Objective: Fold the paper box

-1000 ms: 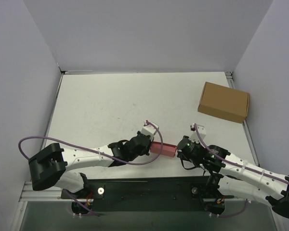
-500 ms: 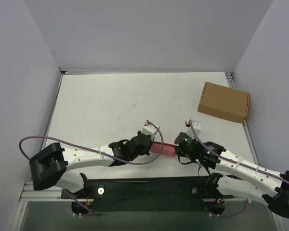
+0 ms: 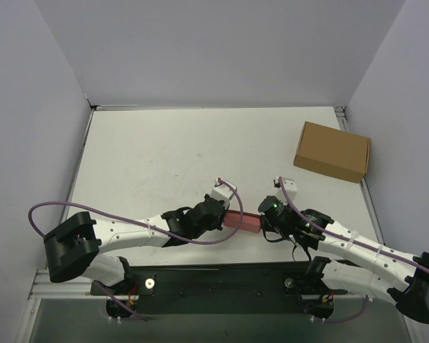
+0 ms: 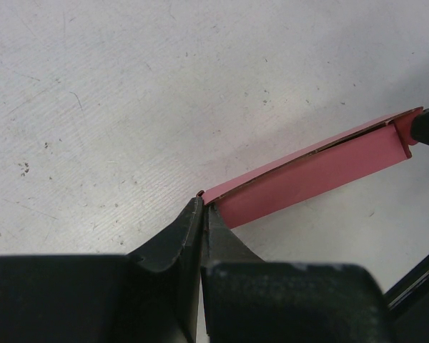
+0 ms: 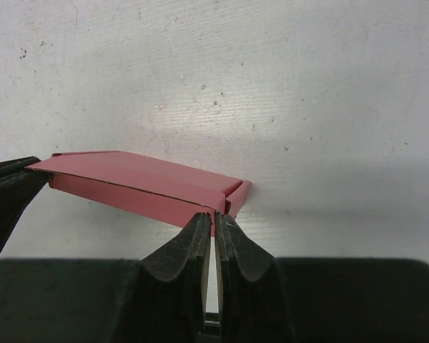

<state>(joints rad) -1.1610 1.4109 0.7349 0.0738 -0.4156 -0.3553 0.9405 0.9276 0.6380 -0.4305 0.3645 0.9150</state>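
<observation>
— Paper box (image 3: 242, 221): where is it sitting now?
— It is hanging between the two arms, close to the near edge of the table (image 3: 164, 157), an opened-up pink box casting a shadow beneath itself. At its left corner the left tool (image 4: 202, 209) is pinching the card, fingers pressed together on it.
— And the other end?
— There the right tool (image 5: 214, 218) is closing on the small end flap, fingers not yet shut on the thin edge. Over the last second that arm has been sliding leftward and slightly farther away, while the left one has been staying put.
— Meaning?
— I am judging that the right end of the paper box is being pushed inward to work the flap; folding is still going on. The brown cardboard box (image 3: 332, 151) is lying well apart, far right.
</observation>
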